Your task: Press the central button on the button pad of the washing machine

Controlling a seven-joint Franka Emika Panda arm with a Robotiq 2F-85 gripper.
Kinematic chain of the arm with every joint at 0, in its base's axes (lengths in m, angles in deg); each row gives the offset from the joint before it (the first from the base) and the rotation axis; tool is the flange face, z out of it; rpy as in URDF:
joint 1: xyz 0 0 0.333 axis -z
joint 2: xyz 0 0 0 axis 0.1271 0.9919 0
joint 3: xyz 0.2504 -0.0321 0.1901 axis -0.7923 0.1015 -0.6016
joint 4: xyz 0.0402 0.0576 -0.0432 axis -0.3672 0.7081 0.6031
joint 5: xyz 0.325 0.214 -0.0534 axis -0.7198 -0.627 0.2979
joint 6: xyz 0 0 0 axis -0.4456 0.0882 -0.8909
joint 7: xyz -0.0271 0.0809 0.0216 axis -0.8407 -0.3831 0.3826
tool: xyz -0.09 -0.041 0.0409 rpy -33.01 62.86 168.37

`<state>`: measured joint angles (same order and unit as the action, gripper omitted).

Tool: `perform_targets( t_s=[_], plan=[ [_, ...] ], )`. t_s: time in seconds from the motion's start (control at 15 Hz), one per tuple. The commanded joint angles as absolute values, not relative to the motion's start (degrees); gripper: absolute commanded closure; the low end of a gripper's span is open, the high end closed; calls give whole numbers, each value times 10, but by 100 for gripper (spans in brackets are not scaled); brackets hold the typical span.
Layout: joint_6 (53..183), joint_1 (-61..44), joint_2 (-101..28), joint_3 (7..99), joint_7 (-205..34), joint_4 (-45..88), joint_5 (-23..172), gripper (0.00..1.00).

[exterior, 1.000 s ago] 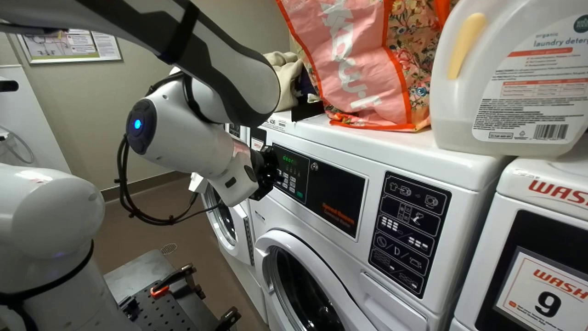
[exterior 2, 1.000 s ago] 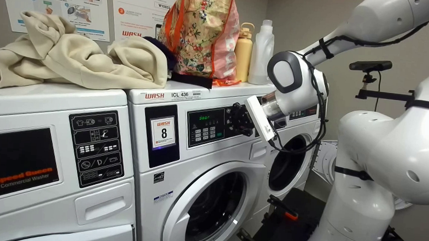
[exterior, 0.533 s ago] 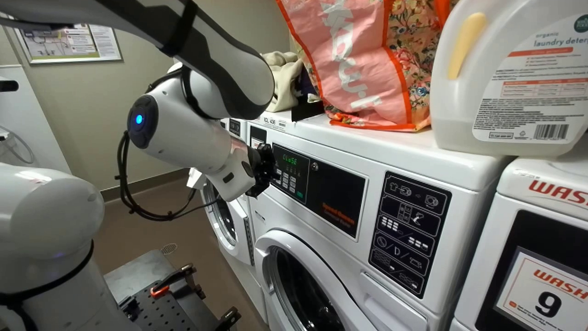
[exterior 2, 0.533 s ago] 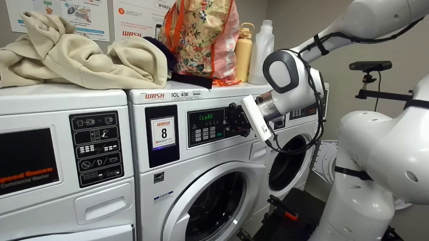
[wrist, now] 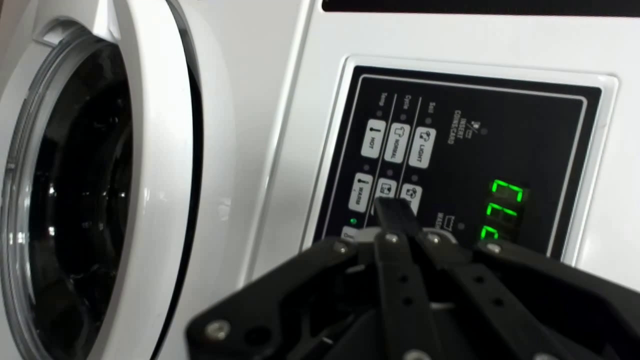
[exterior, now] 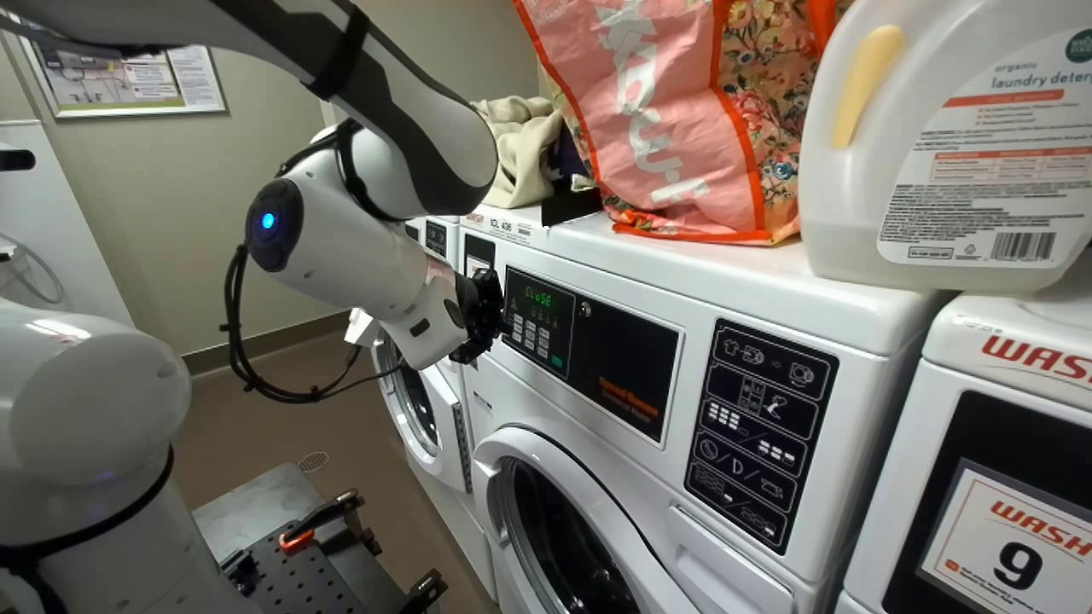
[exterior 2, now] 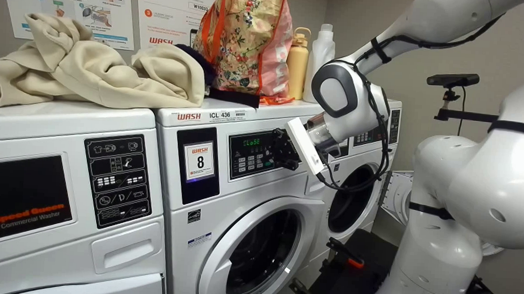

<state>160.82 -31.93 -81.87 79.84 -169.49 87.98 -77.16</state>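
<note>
The white washing machine (exterior 2: 221, 234) has a black button pad (exterior 2: 251, 163) with pale buttons in rows. The pad (exterior: 531, 336) also shows in an exterior view, and a green display above it reads "CLOSE". In the wrist view, the central button (wrist: 386, 189) is partly covered by my black fingertips. My gripper (wrist: 397, 212) is shut and empty, its fingers pressed together and pointing at the pad. In both exterior views the gripper (exterior: 485, 317) (exterior 2: 286, 149) is close in front of the panel. I cannot tell whether the tips touch the button. The lower buttons are hidden behind the gripper.
The round washer door (wrist: 155, 190) is below the panel. A floral bag (exterior 2: 240, 43), beige cloth (exterior 2: 91, 73), yellow bottle (exterior 2: 296, 66) and detergent jug (exterior: 853, 205) stand on the machines. Another washer (exterior 2: 27, 179) stands alongside. A clamp (exterior: 320, 518) sits on the robot's platform.
My shut gripper has shifted slightly left in both exterior views, showing more of the pad in one and covering its right edge in the other. The display changed from "door" to "CLOSE".
</note>
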Motion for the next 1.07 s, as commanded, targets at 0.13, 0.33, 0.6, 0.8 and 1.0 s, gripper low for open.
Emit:
perform_targets(
  t_s=[0.13,0.33,0.6,0.8,1.0],
  plan=[
    [1560,-263,-766,723,-1650,880,-772,100],
    [1541,-235,-743,690,-1635,880,-772,100],
    [1530,-200,-726,650,-1624,880,-772,100],
    [1526,-184,-723,630,-1617,880,-772,100],
    [1525,-169,-726,614,-1615,880,-772,100]
  ],
)
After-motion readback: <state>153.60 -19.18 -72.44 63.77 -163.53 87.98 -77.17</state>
